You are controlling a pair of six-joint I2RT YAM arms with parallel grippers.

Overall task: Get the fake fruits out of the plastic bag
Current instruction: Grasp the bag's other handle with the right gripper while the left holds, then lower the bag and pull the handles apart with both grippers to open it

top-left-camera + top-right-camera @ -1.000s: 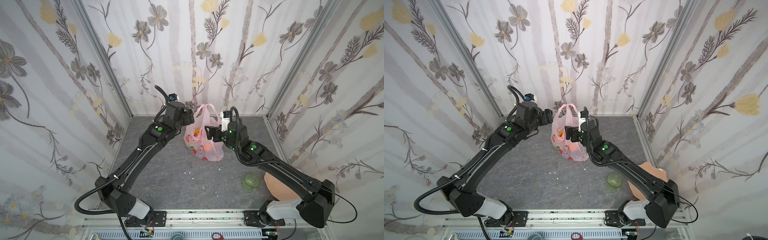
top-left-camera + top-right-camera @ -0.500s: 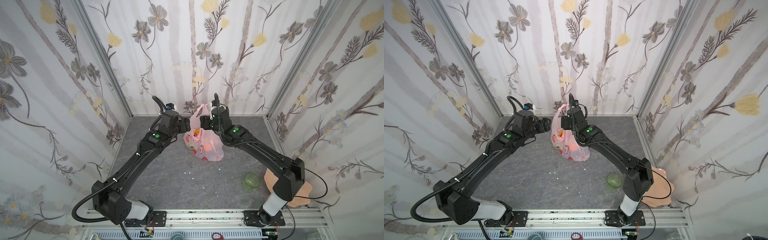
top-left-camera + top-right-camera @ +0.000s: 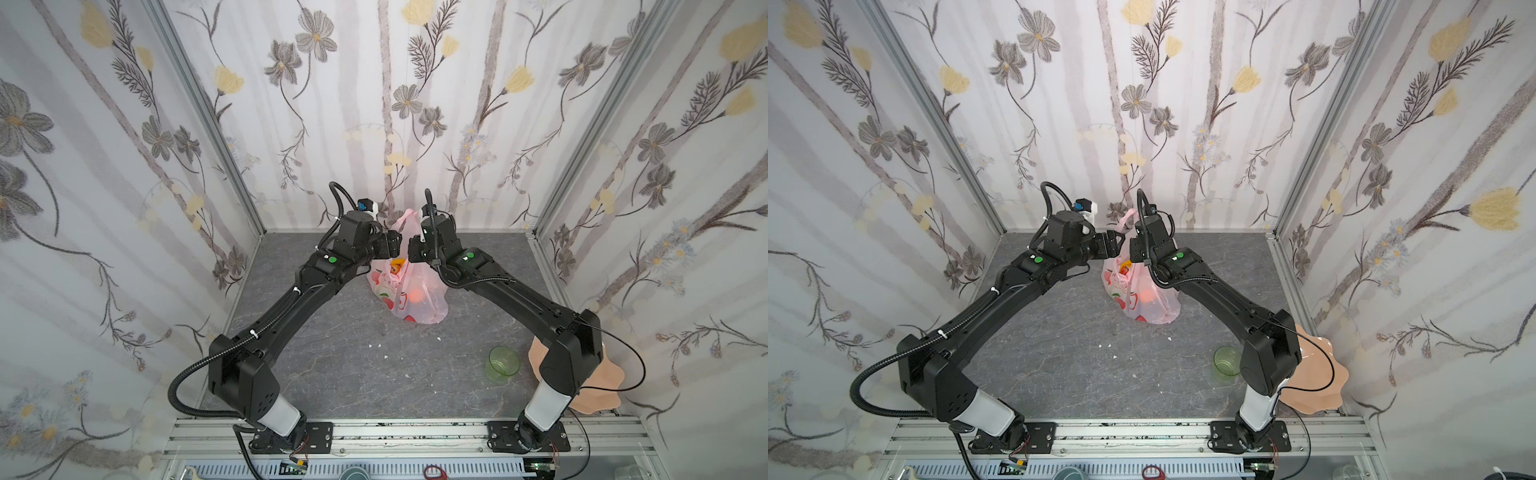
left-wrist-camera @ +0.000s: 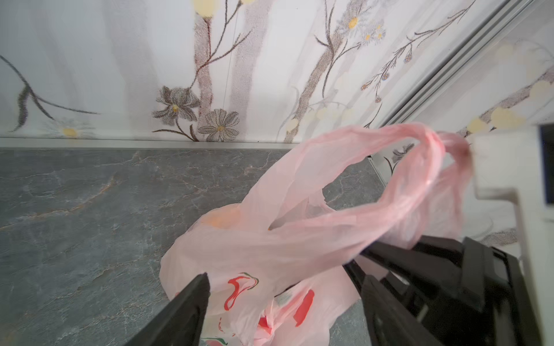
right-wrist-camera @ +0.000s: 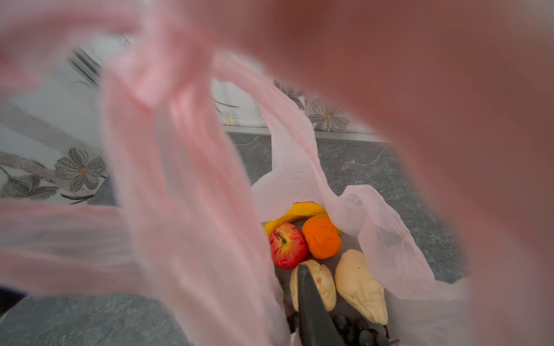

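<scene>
Pink plastic bag stands on the tabletop, under and between both claws, handles up. Wide left claw straddles its shoulder, not closed on it. Film drapes the lens of the right claw, poised over the mouth: cannot tell its state. Below that, inside, fake fruits: likely light, rigid, smooth. Film looks thin, limp, slippery; best pinched at a bunched handle
</scene>
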